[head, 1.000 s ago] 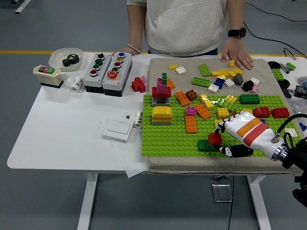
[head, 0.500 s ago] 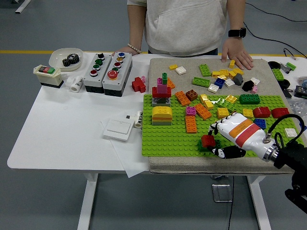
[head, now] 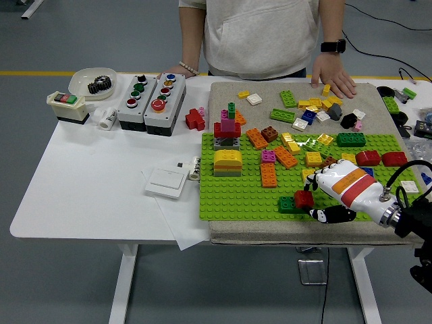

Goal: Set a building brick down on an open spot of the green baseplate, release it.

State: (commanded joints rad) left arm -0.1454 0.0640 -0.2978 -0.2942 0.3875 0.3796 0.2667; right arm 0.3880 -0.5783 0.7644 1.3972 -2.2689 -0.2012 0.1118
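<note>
My right hand (head: 337, 191) comes in low from the right over the near edge of the flat green studded baseplate (head: 236, 196), its fingers (head: 312, 182) curled around a small red building brick (head: 304, 198). Half a second ago I held that brick a little further left and clear of the board; now it has shifted right and sits on top of a small dark green brick (head: 287, 204) at the baseplate's near rim. I judge that means I have brought it down but not let go: thumb and fingers still close on it, so the release remains. Whether its studs have seated I cannot tell. Open green lies just left of it. Further in stand an orange flat brick (head: 268, 175) and a yellow rounded stack (head: 228, 163). At the far side of the white table (head: 88, 175), a person's hand (head: 332, 73) rests on the grey mat among loose bricks.
</note>
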